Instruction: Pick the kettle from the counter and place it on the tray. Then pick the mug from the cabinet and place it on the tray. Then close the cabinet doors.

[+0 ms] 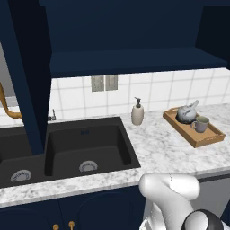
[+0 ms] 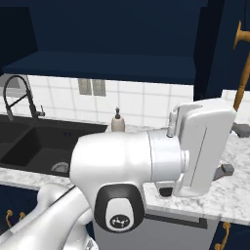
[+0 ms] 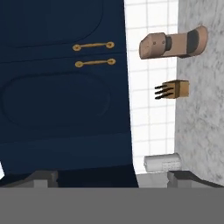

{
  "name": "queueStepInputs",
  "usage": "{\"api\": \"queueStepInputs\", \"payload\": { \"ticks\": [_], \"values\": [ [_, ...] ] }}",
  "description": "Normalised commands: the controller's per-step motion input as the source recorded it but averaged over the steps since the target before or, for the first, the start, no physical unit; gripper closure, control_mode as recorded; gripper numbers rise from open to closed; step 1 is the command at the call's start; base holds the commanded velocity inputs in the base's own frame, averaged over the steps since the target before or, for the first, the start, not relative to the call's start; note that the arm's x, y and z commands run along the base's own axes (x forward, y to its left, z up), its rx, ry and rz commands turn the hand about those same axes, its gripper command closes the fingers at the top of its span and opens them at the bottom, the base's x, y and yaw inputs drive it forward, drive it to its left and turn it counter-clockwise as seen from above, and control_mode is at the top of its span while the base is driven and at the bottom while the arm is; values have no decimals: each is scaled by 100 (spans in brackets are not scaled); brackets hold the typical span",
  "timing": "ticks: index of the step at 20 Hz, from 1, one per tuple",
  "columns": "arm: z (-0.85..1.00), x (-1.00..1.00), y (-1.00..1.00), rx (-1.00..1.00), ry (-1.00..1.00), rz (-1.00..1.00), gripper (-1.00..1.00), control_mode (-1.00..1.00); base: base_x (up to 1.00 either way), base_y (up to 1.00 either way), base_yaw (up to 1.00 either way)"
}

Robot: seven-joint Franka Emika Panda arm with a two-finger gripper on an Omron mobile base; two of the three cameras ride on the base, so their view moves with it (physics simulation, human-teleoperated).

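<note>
The pale grey kettle [image 1: 186, 113] and the small olive mug [image 1: 200, 124] both stand on the brown wooden tray [image 1: 211, 138] at the right of the marble counter [image 1: 161, 152]. Above it the navy cabinet is open, and its inner shelf [image 1: 134, 60] is bare. The left door [image 1: 27, 67] juts forward over the sink. The right door [image 2: 215, 49] is swung out, its brass handle [image 2: 241, 63] at the right edge. My gripper [image 2: 233, 150] hangs open just below that handle, holding nothing. In the rolled hand view the gripper [image 3: 111, 179] faces navy door panels with two brass handles [image 3: 94, 46].
A black double sink [image 1: 85, 148] and a beige soap pump bottle [image 1: 137, 113] sit left of the tray. The dark faucet [image 2: 17, 95] rises at the sink's back. A brown cylinder [image 3: 173, 43], a knife block [image 3: 175, 89] and a white canister [image 3: 162, 162] stand by the tiled wall.
</note>
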Motion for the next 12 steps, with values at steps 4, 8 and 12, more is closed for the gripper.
{"api": "queueStepInputs", "payload": {
  "ticks": [4, 8, 12],
  "values": [
    [13, 0, -33, 0, 0, 1, -100, -100, 0, 0, 0],
    [7, 8, -25, 0, 1, 9, -100, -100, 0, 0, 0],
    [3, 6, -17, 0, 10, 15, -100, -100, 0, 0, 0]
  ]
}}
